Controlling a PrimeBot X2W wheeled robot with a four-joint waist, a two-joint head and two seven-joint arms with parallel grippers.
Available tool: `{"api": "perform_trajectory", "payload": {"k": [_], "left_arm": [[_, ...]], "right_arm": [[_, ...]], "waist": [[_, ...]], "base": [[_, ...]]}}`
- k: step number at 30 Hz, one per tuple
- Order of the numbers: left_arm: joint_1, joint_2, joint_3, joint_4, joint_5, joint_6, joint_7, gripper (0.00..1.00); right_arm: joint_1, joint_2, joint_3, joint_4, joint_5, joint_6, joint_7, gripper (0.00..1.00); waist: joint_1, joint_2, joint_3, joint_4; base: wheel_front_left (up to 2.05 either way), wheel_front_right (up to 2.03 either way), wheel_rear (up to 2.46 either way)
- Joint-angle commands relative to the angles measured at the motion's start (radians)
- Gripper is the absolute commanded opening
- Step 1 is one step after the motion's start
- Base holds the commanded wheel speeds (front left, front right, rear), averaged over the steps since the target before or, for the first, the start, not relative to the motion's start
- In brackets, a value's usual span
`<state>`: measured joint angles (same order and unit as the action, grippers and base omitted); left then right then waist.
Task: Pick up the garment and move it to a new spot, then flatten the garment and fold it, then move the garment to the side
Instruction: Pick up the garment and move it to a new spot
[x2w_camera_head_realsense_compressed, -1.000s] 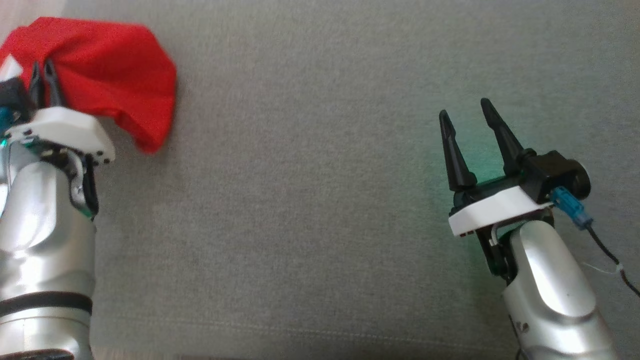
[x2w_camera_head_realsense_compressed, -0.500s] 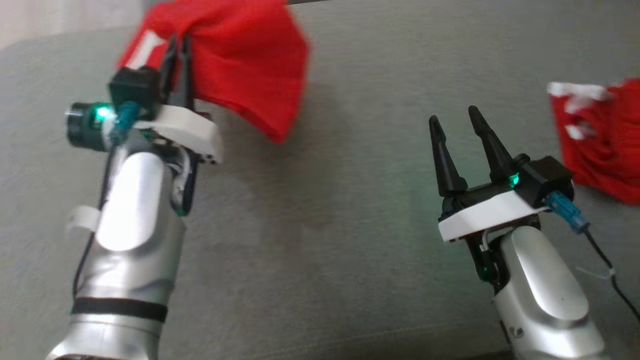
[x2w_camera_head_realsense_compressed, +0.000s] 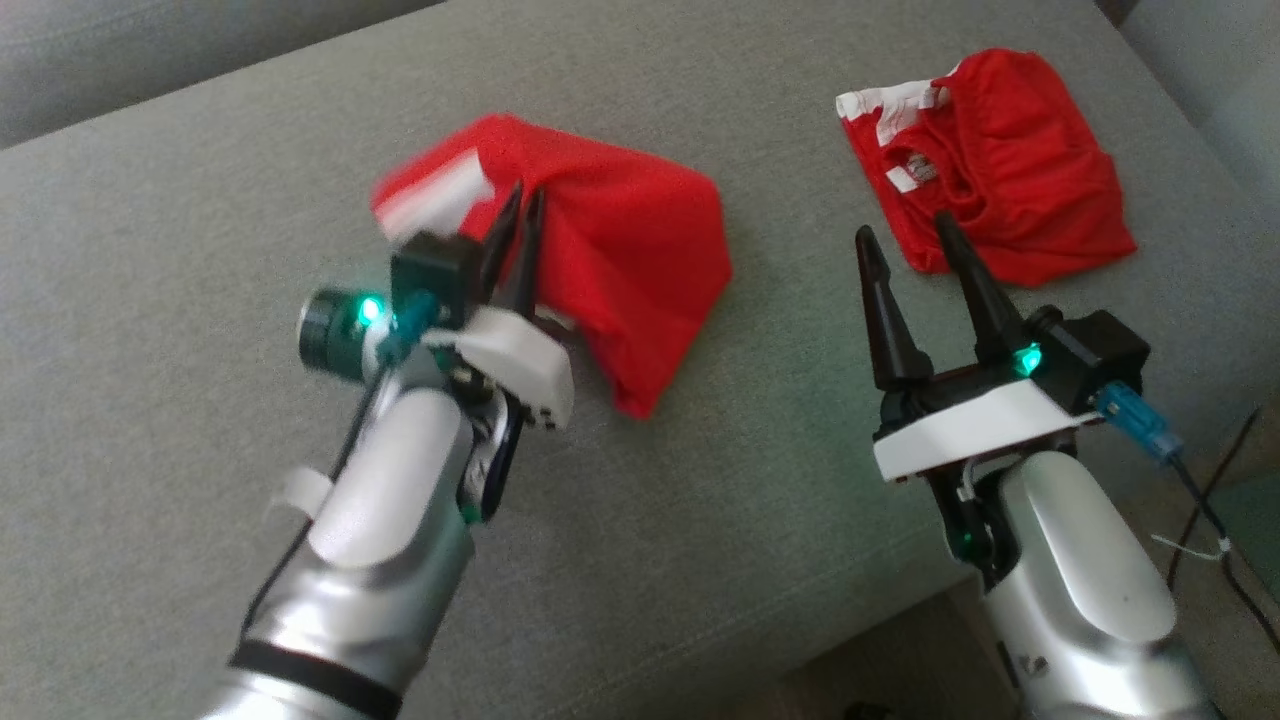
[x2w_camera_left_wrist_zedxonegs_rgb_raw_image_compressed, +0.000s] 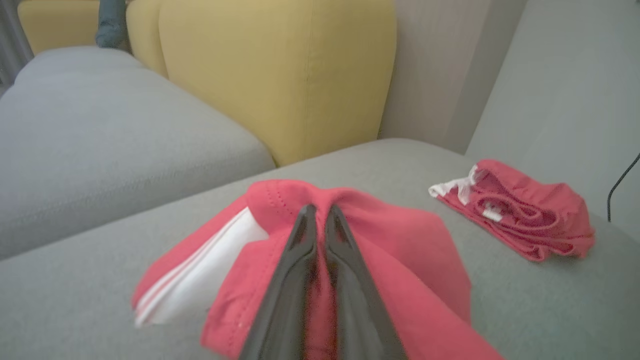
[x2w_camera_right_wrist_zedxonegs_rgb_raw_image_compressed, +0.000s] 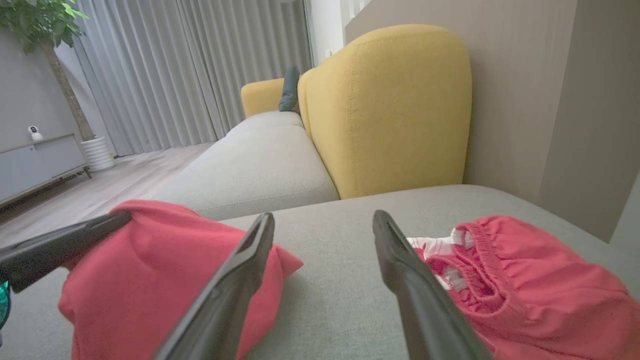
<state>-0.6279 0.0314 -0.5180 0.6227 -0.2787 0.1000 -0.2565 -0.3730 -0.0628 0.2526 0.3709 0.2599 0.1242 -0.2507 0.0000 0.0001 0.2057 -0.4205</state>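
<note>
The head camera has turned, so the whole view is shifted. The left pincer (x2w_camera_head_realsense_compressed: 527, 200), carrying the red garment (x2w_camera_head_realsense_compressed: 640, 260), has come from the 10 o'clock corner to near the middle, much closer to the right pincer (x2w_camera_head_realsense_compressed: 905, 230) than before. A second red garment (x2w_camera_head_realsense_compressed: 1010, 190) has come into view at 2 o'clock, and the front edge of the grey sofa seat (x2w_camera_head_realsense_compressed: 750, 520) at 5 o'clock

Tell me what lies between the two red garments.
Bare grey cushion separates the held garment from the other garment in the head view; the right hand hovers nearby.
</note>
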Motion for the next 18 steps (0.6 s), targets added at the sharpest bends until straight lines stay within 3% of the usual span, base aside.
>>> {"api": "perform_trajectory", "payload": {"k": [1, 2, 3, 4, 10, 18], "left_arm": [[-0.012, 0.019, 0.026, -0.022, -0.007, 0.011, -0.005, 0.02], [0.001, 0.019, 0.024, -0.009, -0.007, 0.022, -0.005, 0.41], [0.015, 0.019, 0.027, 0.0, -0.01, 0.032, -0.005, 0.86], [0.034, 0.019, 0.035, 0.004, -0.016, 0.043, -0.005, 1.0], [0.169, 0.019, 0.107, -0.012, -0.019, 0.077, -0.005, 1.0], [0.4, 0.019, 0.238, -0.168, 0.011, 0.104, -0.005, 1.0]], "right_arm": [[-0.001, 0.012, 0.018, -0.032, 0.005, 0.007, -0.011, 1.0], [0.003, 0.012, 0.017, -0.029, 0.005, 0.007, -0.011, 1.0], [0.005, 0.013, 0.016, -0.028, 0.003, 0.007, -0.011, 1.0], [0.008, 0.013, 0.018, -0.027, 0.001, 0.007, -0.011, 1.0], [0.028, 0.013, 0.027, -0.011, -0.014, 0.007, -0.011, 1.0], [0.04, 0.013, 0.078, 0.053, -0.043, 0.007, -0.011, 1.0]], "waist": [[0.0, -0.0001, 0.007, 0.004], [0.0, -0.0001, 0.006, 0.014], [0.0, -0.0001, 0.007, 0.027], [0.0, -0.0001, 0.004, 0.042], [0.0, -0.0001, -0.03, 0.158], [0.0, -0.0001, -0.088, 0.335]], "base": [[0.0, 0.0, 0.0], [0.0, 0.0, 0.0], [0.0, 0.0, 0.0], [0.0, 0.0, 0.0], [0.0, 0.0, 0.0], [0.0, 0.0, 0.0]]}}
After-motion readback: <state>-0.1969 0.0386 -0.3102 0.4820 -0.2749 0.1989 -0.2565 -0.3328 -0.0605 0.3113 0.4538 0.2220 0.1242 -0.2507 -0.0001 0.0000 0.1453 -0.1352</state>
